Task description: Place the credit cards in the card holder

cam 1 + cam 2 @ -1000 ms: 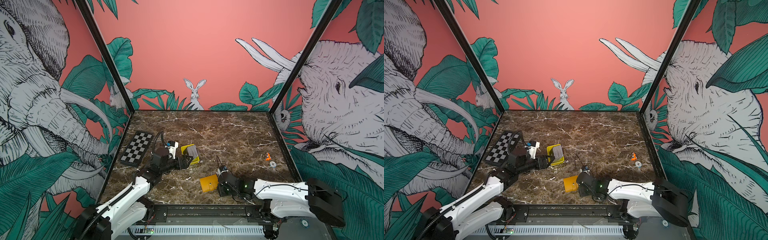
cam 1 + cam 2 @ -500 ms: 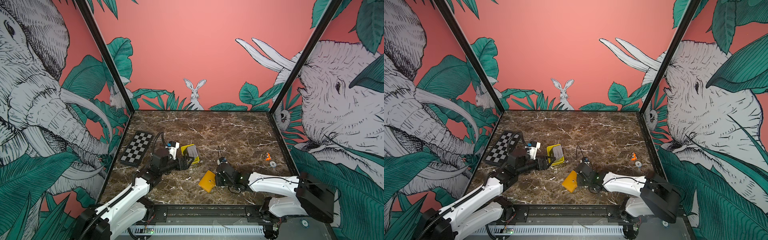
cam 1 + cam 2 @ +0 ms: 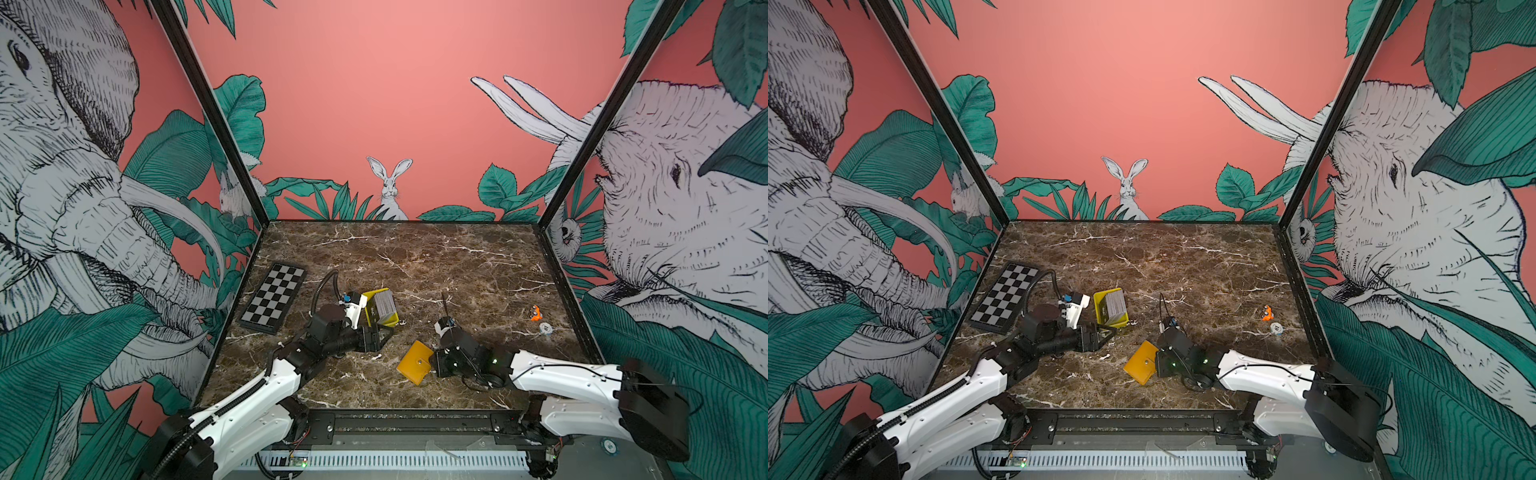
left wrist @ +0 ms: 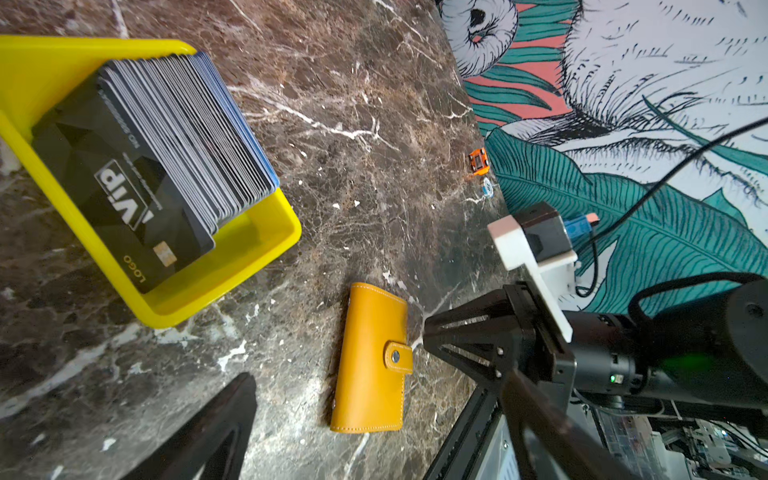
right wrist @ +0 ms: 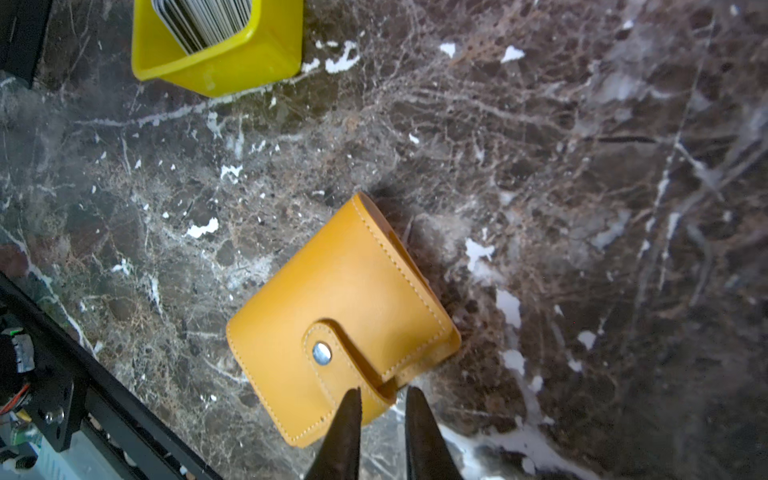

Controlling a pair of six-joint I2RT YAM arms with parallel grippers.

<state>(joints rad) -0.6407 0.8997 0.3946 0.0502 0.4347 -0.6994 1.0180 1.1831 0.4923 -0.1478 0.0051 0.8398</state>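
Turning since a second ago, the card holder (image 3: 415,362) lies cornerwise near 6 o'clock, with its snap tab (image 5: 332,353) shut. The right claw (image 5: 384,395) is narrow at that tab, but I cannot tell if it grips. The left claw (image 3: 382,338) is wide and empty. The credit cards (image 4: 137,174) wait in the yellow tray (image 4: 266,245) at 11 o'clock, so opening comes next.

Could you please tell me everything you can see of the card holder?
The card holder is an orange-yellow, leather-like wallet with stitched edges, folded shut, its tab fastened by a silver snap. It lies flat on the marble table, apart from the yellow tray. The right gripper has its tips at the tab-side edge, narrowly apart; whether they pinch it cannot be told.
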